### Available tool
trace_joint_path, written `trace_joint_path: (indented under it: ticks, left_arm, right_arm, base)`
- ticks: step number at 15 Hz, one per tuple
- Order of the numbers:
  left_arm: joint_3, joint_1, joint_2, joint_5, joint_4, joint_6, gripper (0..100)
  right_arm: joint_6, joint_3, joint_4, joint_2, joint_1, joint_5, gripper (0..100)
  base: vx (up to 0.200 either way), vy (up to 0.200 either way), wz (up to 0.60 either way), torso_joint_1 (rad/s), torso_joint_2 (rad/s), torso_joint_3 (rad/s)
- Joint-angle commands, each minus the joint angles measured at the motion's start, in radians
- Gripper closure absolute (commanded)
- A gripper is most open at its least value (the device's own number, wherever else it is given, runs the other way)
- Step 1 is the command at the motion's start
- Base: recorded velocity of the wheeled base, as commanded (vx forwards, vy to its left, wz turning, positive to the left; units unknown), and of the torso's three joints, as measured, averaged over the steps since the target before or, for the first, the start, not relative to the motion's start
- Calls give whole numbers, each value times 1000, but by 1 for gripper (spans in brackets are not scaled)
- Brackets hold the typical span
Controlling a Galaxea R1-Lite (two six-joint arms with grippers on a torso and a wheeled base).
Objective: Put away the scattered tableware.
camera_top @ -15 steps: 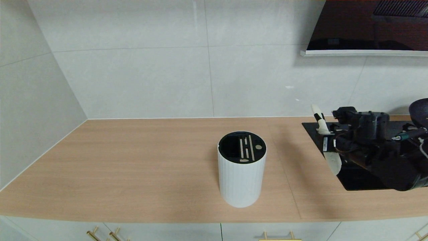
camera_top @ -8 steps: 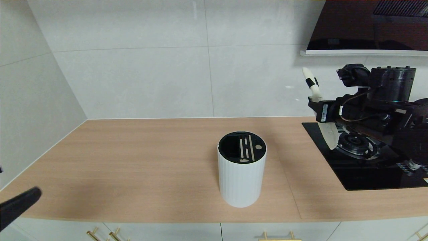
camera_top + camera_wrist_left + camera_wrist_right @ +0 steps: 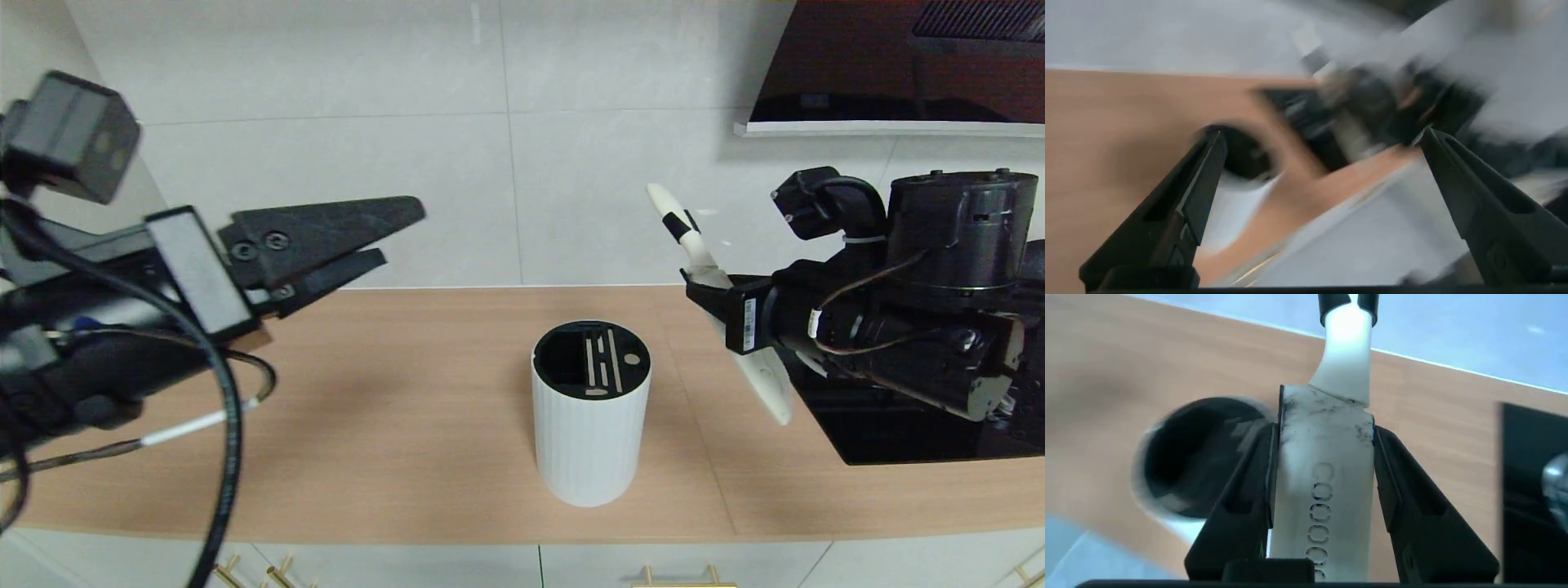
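Tiled kitchen corner, wood bench (image 3: 392,425). Holder (image 3: 589,425): mid-bench, upright, slots vacant. Knife (image 3: 767,380): pinched in my right tool (image 3: 718,306), blade down, airborne between holder and hob (image 3: 865,441); not stowed yet, I judge. Left tool (image 3: 400,233): spread, holding nothing, well left of holder. Room: holder apart from hob and wall; front edge near.

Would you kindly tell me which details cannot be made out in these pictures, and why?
Left wrist view: motion blur smears the white holder and everything beyond the left end effector.
Head view: the right end effector covers the middle of the white utensil; its arm hides much of the hob.
Right wrist view: the utensil's ends are cut off by the picture's edges; the holder's slots are blurred.
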Motion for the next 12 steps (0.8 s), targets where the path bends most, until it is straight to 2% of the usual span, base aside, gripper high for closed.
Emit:
trace_joint_path:
  ticks: [1,4,6,9,12]
  left_arm:
    - [79,-71,210,1,-157,-39,0]
    - [159,-106,308,-2,-415,-39,0]
    - [171,-125,352,-1,-464,-42,0]
    - [164,-125,379,3,-468,-58,0]
    - [142,-126,386,10,-502,-131,0]
  right_arm:
    - [14,11,18,-32,110,-1,100]
    - [68,14,18,-27,231,-8,100]
    - [69,16,16,-4,270,-40,100]
    - [71,16,11,17,305,-70,100]
    - [71,22,11,23,334,-72,100]
  base:
    - [0,0,0,0,0,0]
    - [0,0,0,0,0,0]
    - [0,0,0,0,0,0]
    - [0,0,0,0,0,0]
    - [0,0,0,0,0,0]
